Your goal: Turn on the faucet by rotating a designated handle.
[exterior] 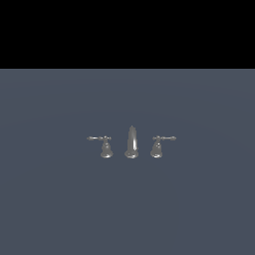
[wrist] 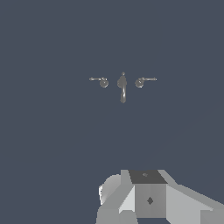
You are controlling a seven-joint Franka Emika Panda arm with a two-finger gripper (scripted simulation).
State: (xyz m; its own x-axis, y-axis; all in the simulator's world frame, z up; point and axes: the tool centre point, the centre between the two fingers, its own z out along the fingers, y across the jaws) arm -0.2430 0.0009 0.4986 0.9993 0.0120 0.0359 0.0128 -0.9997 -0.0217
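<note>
The faucet (exterior: 131, 144) is a small shiny grey metal set on the dark grey floor: a tall tapered spout between two short lever handles. The handle (exterior: 159, 146) stands at the exterior view's right of the spout, its thin arm pointing right. The twin handle (exterior: 103, 146) points left. The faucet also shows in the wrist view (wrist: 123, 85), seen from high above, and I cannot tell there which lever is which. Only the grey body of my gripper (wrist: 148, 199) shows, far from the faucet. Its fingers are hidden. The arm is out of the exterior view.
The flat dark grey floor (exterior: 60, 199) spreads on all sides of the faucet. A black band fills the top of the exterior view.
</note>
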